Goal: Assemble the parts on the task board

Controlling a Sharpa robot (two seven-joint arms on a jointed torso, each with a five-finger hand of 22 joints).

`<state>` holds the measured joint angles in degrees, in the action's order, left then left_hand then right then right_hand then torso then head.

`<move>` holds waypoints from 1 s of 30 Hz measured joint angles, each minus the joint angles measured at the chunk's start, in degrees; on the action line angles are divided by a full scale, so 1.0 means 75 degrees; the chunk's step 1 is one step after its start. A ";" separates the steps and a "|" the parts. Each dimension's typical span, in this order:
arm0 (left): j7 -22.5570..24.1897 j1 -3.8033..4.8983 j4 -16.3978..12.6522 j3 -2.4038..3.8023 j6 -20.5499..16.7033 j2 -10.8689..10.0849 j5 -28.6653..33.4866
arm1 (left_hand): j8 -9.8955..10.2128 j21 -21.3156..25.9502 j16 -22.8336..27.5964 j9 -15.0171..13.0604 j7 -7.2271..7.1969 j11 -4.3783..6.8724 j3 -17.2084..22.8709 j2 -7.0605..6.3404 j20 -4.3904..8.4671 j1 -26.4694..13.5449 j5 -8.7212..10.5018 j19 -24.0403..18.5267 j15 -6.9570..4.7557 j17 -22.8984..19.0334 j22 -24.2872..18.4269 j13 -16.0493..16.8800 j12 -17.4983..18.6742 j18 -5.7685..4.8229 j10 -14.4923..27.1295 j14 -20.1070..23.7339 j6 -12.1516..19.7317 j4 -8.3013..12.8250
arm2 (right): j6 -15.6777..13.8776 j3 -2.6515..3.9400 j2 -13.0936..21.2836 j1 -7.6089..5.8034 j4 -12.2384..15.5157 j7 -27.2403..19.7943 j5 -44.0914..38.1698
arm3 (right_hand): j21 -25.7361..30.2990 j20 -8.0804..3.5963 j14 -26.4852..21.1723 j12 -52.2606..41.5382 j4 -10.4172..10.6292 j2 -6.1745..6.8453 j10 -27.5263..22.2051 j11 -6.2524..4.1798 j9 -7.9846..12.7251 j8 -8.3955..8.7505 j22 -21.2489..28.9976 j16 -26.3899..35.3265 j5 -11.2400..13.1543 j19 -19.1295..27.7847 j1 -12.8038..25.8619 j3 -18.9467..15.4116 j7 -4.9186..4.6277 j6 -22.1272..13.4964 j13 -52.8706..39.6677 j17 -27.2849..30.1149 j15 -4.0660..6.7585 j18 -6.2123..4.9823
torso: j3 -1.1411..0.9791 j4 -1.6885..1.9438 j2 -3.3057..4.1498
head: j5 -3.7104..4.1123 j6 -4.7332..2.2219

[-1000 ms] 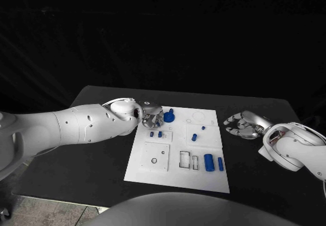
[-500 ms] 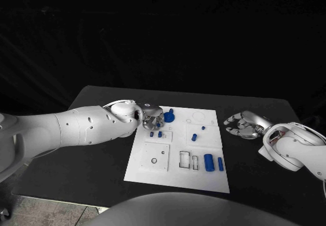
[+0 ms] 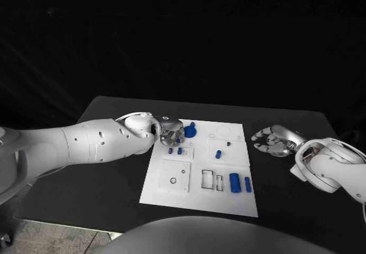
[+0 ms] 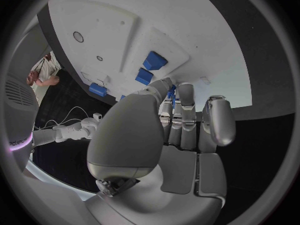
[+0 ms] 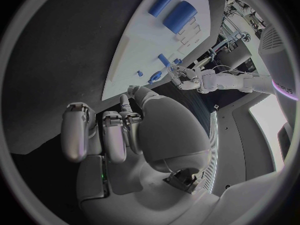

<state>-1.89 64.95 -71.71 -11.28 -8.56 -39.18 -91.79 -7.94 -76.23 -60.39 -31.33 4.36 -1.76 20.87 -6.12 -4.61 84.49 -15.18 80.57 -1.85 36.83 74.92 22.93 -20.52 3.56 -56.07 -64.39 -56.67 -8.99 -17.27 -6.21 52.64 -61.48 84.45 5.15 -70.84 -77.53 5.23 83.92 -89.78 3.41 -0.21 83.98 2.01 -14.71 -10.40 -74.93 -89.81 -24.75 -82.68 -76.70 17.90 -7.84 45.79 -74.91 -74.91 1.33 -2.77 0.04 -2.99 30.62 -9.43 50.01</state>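
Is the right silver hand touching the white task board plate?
Apart. In the head view the right hand hovers over the black table, and a dark strip of table separates it from the white task board edge.

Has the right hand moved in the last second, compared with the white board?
No. The right hand hovers over the black table, just off the right edge of the task board, as before.

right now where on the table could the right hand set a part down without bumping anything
Bare black table lies beside the task board's right edge, in front of the right hand, and along the near right corner. On the board, the near strip below the two large blue parts is free. The far left corner is crowded: the left hand sits over blue parts there.
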 measured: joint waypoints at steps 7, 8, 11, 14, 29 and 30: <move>-0.0023 -0.0005 0.0008 -0.0001 0.0011 -0.0002 0.0000 | 0.0094 0.0137 0.0152 0.0059 -0.0079 0.0040 -0.0020 -0.0039 -0.0024 -0.0039 0.0032 -0.0086 -0.0004 -0.0247 -0.0001 0.0011 0.0000 0.0001 0.0124 0.0163 0.0080 -0.0020 | 0.0001 0.0000 -0.0007 0.0007 -0.0006 0.0005 0.0000 | 0.0000 0.0000 0.0000 0.0000 0.0000 0.0000 0.0000 0.0000 0.0000 0.0000 0.0001 0.0000 0.0000 0.0000 0.0000 0.0000 0.0000 0.0000 0.0000 0.0001 0.0000 -0.0036 | 0.0001 0.0000 0.0000 | -0.0018 0.0000; -0.0028 -0.0005 0.0009 -0.0002 0.0017 -0.0003 0.0000 | 0.0118 0.0165 0.0154 0.0072 -0.0096 0.0026 -0.0032 -0.0039 -0.0018 -0.0039 0.0092 -0.0127 0.0005 -0.0276 -0.0001 0.0011 0.0000 0.0000 0.0150 0.0191 0.0101 -0.0008 | 0.0001 0.0000 -0.0007 0.0008 -0.0008 0.0005 0.0001 | 0.0000 0.0000 0.0000 0.0000 0.0000 0.0000 0.0000 0.0000 0.0000 0.0000 0.0001 0.0000 0.0000 0.0000 0.0000 0.0000 0.0000 0.0000 0.0000 0.0000 0.0000 -0.0036 | 0.0001 0.0000 0.0000 | -0.0019 0.0000; -0.0048 -0.0011 0.0015 -0.0007 0.0040 -0.0013 0.0000 | 0.0220 0.0223 0.0154 0.0127 -0.0157 0.0026 -0.0082 -0.0071 -0.0027 -0.0071 0.0337 -0.0137 0.0015 -0.0323 -0.0001 0.0032 0.0000 0.0000 0.0220 0.0202 0.0297 -0.0018 | 0.0001 0.0000 -0.0008 0.0010 -0.0012 0.0007 0.0001 | 0.0000 0.0000 0.0000 0.0000 0.0000 0.0000 0.0000 0.0000 0.0000 0.0000 0.0001 0.0000 0.0000 0.0000 0.0000 0.0000 0.0000 0.0000 0.0000 0.0001 0.0000 -0.0036 | 0.0000 0.0000 0.0000 | -0.0021 0.0000; -0.0069 -0.0021 0.0022 -0.0013 0.0061 -0.0032 0.0000 | 0.0294 0.0223 0.0154 0.0172 -0.0270 -0.0001 -0.0103 -0.0071 -0.0053 -0.0071 0.0570 -0.0164 0.0015 -0.0345 -0.0001 0.0060 0.0000 0.0001 0.0247 0.0202 0.0435 0.0002 | 0.0001 0.0000 -0.0009 0.0012 -0.0015 0.0009 0.0001 | 0.0000 0.0000 0.0000 0.0000 0.0000 0.0000 0.0000 0.0000 -0.0001 0.0000 0.0001 0.0000 0.0000 0.0000 0.0000 0.0000 0.0000 0.0000 0.0000 0.0001 0.0000 -0.0036 | -0.0001 0.0000 0.0000 | -0.0021 0.0000; -0.0084 -0.0030 0.0023 -0.0014 0.0021 -0.0086 -0.0021 | 0.0326 0.0253 0.0154 0.0205 -0.0365 0.0026 -0.0123 -0.0101 -0.0054 -0.0101 0.0755 -0.0164 0.0016 -0.0389 -0.0001 0.0146 -0.0060 0.0000 0.0274 0.0256 0.0530 -0.0019 | 0.0001 0.0000 0.0002 0.0019 -0.0017 0.0016 0.0001 | 0.0000 0.0000 0.0000 0.0000 0.0000 0.0000 0.0000 0.0000 -0.0001 0.0000 0.0002 0.0000 0.0000 0.0000 0.0000 0.0000 0.0000 0.0000 0.0000 -0.0005 0.0000 -0.0036 | -0.0001 -0.0001 0.0004 | -0.0023 0.0000; -0.0079 -0.0031 0.0025 -0.0014 0.0007 -0.0093 -0.0023 | 0.0327 0.0253 0.0154 0.0206 -0.0366 0.0027 -0.0124 -0.0101 -0.0054 -0.0100 0.0766 -0.0165 0.0016 -0.0389 -0.0001 0.0154 -0.0060 0.0000 0.0274 0.0256 0.0530 -0.0019 | 0.0001 0.0000 0.0003 0.0019 -0.0016 0.0017 0.0001 | 0.0000 0.0000 0.0000 0.0000 0.0000 0.0000 0.0000 0.0000 -0.0001 0.0000 0.0003 0.0000 0.0000 0.0000 0.0000 0.0000 0.0000 0.0000 0.0000 -0.0004 0.0000 -0.0036 | -0.0001 -0.0001 0.0004 | -0.0023 0.0000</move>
<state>-2.48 64.72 -71.53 -11.39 -8.50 -39.87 -91.96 -5.49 -74.33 -59.24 -29.78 1.62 -1.56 19.95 -6.88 -5.01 83.74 -9.43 79.34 -1.73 33.90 74.91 24.09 -20.98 3.56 -54.01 -62.48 -52.69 -9.13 -17.26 -6.21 52.66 -61.33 84.33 5.28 -70.83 -77.53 5.23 83.92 -89.78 3.41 -0.21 83.98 2.01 -14.72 -10.40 -74.91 -89.81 -24.75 -82.68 -76.70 17.90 -7.84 45.79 -74.90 -74.94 1.33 -3.03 0.03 -3.00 30.66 -9.61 50.01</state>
